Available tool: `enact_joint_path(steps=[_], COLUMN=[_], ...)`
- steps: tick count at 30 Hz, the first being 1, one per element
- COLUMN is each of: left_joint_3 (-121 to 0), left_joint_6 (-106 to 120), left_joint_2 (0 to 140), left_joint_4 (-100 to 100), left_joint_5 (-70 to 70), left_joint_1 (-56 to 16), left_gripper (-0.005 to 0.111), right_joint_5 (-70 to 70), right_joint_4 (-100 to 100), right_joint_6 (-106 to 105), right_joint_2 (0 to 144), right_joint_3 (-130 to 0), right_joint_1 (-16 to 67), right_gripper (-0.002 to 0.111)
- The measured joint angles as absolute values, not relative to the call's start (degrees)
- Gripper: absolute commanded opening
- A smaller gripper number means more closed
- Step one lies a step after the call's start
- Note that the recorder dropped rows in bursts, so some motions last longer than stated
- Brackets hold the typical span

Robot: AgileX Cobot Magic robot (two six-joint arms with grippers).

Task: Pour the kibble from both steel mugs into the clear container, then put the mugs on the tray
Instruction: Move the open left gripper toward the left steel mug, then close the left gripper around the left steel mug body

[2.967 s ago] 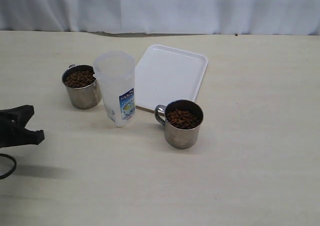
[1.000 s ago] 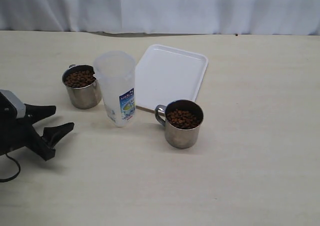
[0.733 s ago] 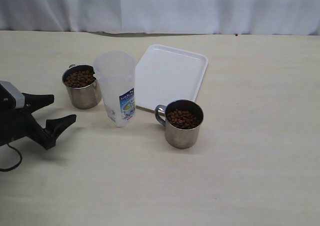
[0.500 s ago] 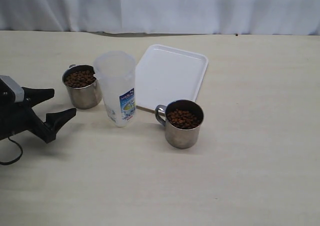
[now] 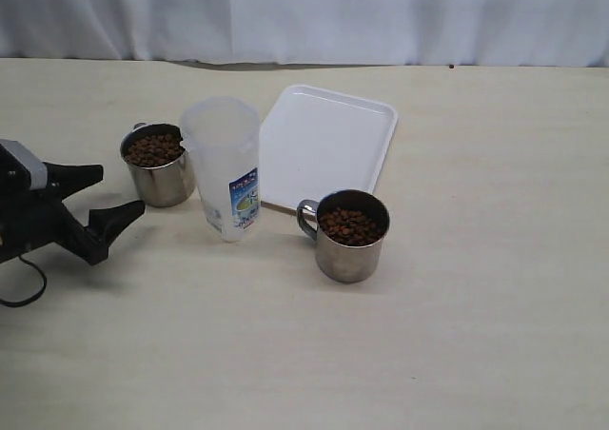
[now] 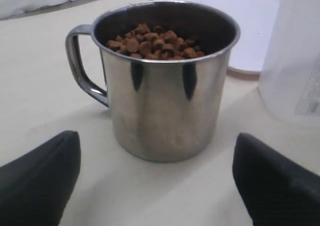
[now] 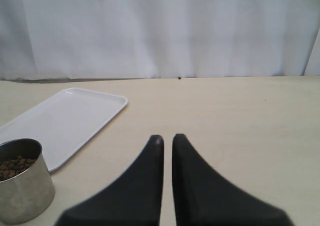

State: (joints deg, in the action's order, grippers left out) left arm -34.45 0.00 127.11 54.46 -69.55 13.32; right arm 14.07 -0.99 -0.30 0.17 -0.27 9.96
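So, left gripper (image 5: 122, 190) sat spread wide, facing shiny stainless-steel mug (image 5: 160, 181) full of brown kibble pellets (image 5: 152, 148); right gripper (image 7: 167, 138) was pinched closed.

Container (image 5: 222, 164) between mugs (image 5: 159, 175), tray (image 5: 328, 140) behind

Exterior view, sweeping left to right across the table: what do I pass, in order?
left gripper → far mug → container → near mug. The tray is left out, since it spans the same stretch as the near mug.
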Motion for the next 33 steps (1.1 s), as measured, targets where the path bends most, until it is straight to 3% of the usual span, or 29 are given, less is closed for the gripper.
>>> enact_joint_path(steps=[33], left_joint_3=[-50.74], left_joint_6=[-1.43], left_joint_2=[136.06], left_joint_4=[52.87], left_joint_5=[-69.97], left_joint_1=[3.34], left_gripper=[0.061], right_joint_5=[14.07], right_joint_4=[-0.99], right_joint_6=[-0.3], right_joint_2=[0.17], right_joint_3=[-0.27], right_joint_1=[9.96], right_gripper=[0.005])
